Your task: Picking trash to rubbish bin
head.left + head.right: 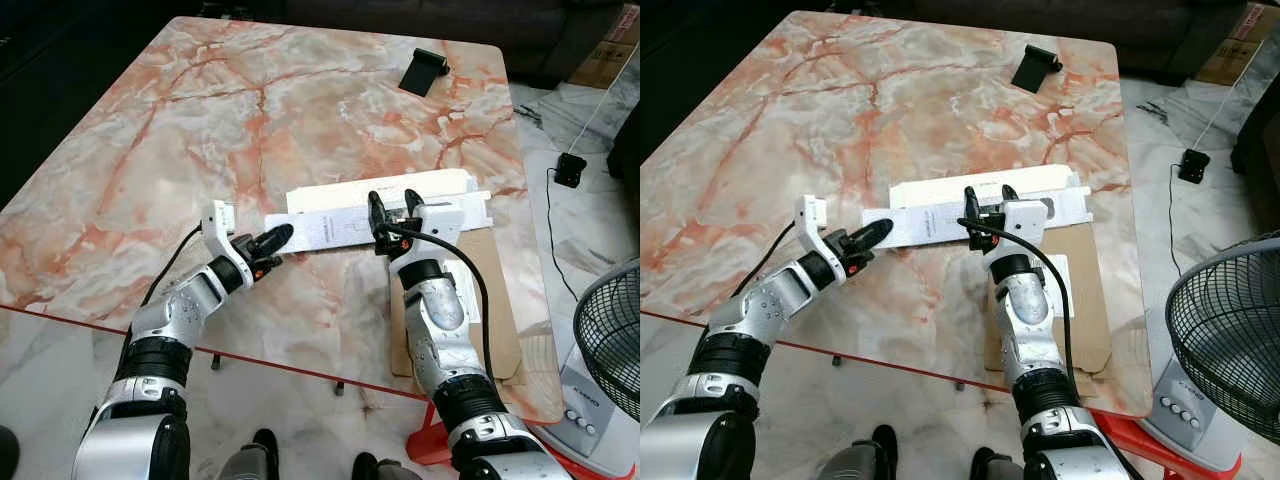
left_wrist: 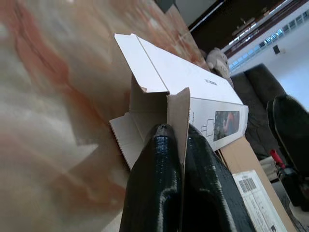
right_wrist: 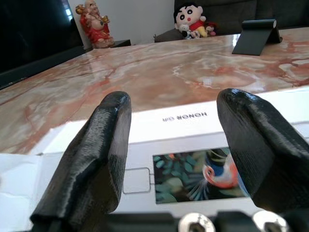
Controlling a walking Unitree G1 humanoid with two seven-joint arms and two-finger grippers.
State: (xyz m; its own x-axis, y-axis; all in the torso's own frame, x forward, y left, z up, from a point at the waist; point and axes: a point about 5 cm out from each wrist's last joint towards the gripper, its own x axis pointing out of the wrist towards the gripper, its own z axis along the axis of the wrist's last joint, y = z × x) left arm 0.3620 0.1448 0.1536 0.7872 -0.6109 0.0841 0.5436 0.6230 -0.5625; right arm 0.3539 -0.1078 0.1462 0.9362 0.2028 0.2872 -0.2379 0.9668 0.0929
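**Q:** What lies in front of you?

**A:** A pink and orange marble table point(image 1: 200, 130) fills most of my head view. A long, flat white carton point(image 1: 400, 212) lies across it, just right of centre, with its length running from nine o'clock to three o'clock. Under its right end a sheet of brown cardboard point(image 1: 500, 330) reaches toward six o'clock, to the table's near edge.

**Q:** Where are your grippers?

**A:** My left gripper point(image 1: 268, 244) comes in from about seven o'clock and meets the carton's left end. My wrist camera there shows my two black fingers point(image 2: 154, 188) pressed together on a raised cardboard flap point(image 2: 177, 121) of the open end, so I am pinching that flap. My right gripper point(image 1: 392, 212) reaches up from five o'clock to the carton's middle. Its fingers stand wide apart, one on each side of a printed picture of a bird point(image 3: 212, 176), and they grip nothing. Whether the tips touch the carton, I cannot tell.

**Q:** What else is around?

**A:** A small black stand point(image 1: 424, 71) sits on the table at about one o'clock, well apart from the carton. On the floor at four o'clock stands a fan point(image 1: 608, 350) with a dark wire grille. A small black object point(image 1: 571, 169) with a cord lies on the floor at three o'clock.
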